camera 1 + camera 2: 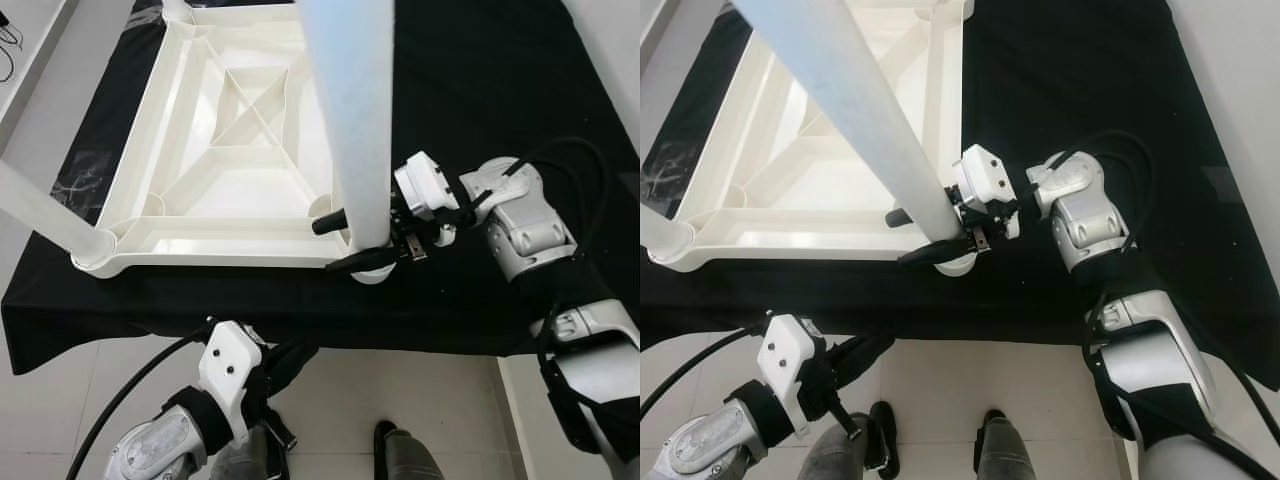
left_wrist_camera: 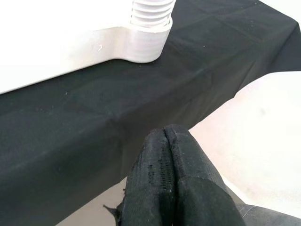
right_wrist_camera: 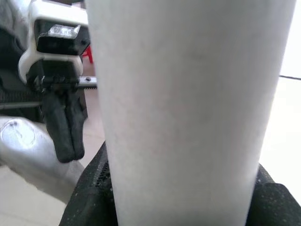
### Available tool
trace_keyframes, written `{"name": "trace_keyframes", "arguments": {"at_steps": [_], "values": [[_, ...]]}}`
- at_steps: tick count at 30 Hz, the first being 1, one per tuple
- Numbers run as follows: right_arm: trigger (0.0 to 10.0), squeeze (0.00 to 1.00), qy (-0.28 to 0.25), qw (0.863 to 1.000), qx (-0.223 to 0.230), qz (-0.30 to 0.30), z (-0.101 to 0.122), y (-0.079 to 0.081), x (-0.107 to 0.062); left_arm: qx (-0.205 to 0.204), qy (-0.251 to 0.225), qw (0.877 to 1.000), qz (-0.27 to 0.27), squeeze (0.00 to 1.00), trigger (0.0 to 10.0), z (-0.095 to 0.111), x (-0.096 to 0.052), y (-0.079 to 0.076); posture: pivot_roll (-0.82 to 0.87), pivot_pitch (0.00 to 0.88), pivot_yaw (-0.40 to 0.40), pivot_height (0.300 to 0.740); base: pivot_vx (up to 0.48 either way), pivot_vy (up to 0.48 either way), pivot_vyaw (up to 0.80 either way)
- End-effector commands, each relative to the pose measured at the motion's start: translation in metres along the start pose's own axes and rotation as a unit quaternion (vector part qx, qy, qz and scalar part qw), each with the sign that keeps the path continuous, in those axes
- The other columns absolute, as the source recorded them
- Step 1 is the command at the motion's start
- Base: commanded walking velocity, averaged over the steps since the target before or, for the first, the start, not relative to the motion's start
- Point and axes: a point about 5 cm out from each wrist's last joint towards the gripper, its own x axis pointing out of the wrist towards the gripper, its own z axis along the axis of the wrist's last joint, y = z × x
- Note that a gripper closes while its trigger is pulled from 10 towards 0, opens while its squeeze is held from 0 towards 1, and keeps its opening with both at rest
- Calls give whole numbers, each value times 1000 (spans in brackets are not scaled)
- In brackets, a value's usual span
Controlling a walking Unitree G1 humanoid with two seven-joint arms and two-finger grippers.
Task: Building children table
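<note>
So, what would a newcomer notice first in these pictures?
First, the white table leg standing tall at the near right corner of the upturned white tabletop, with the right gripper clamped around its base. The tabletop lies on a black cloth, and the left gripper hangs shut below the edge.

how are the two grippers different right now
The right gripper is up at table height, its fingers clamped around the white table leg at the near corner of the upturned tabletop. The left gripper hangs below the edge of the black cloth, fingers pressed shut on nothing. The right one works; the left is idle. Both have two long black fingers.
</note>
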Motion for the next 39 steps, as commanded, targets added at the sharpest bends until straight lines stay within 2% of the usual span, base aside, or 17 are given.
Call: {"name": "trace_keyframes", "arguments": {"at_steps": [1, 4, 6, 11, 18, 24, 25, 27, 31, 39], "values": [[10000, 0, -11, 997, 70, 11, -20, 6, 8, -11, 17, 1000, 1, 0, 10000, -7, -2, 0, 141, 362, 47, 740, 0, 0, 0], [10000, 0, -22, 997, 77, -10, -21, 0, 7, -13, 16, 1000, 0, 0, 10000, -7, -2, 0, 140, 362, 45, 740, 0, 0, 0], [10000, 0, -31, 993, 82, -76, -24, -9, 8, -13, 15, 1000, 2, 0, 10000, -7, -2, 0, 140, 365, 44, 740, 0, 0, 0], [10000, 0, -42, 988, 82, -126, -27, -14, 9, -13, 14, 1000, 2, 0, 10000, -7, -1, 0, 137, 366, 43, 740, 0, 0, 0], [10000, 0, -58, 977, 87, -186, -35, -13, 9, -14, 13, 1000, 1, 0, 10000, -6, -1, 0, 133, 364, 48, 740, 0, 0, 0], [10000, 0, -58, 975, 80, -201, -38, -12, 10, -14, 13, 1000, 1, 0, 10000, -6, 0, 0, 133, 363, 49, 740, 0, 0, 0], [10000, 0, -58, 969, 81, -226, -43, -11, 10, -14, 13, 1000, 1, 0, 10000, -6, 0, 0, 131, 363, 48, 740, 0, 0, 0], [10000, 0, -57, 967, 81, -234, -44, -11, 11, -13, 13, 1000, 1, 0, 10000, -6, 0, 0, 132, 363, 49, 740, 0, 0, 0], [10000, 0, -30, 967, 65, -245, -52, -3, 14, -14, 12, 1000, 1, 0, 10000, -6, 0, 0, 128, 363, 49, 740, 0, 0, 0], [10000, 0, 2, 962, 67, -265, -61, 6, 23, -14, 12, 1000, 0, 0, 10000, -6, 1, 1, 128, 363, 47, 740, 0, 0, 0]]}}
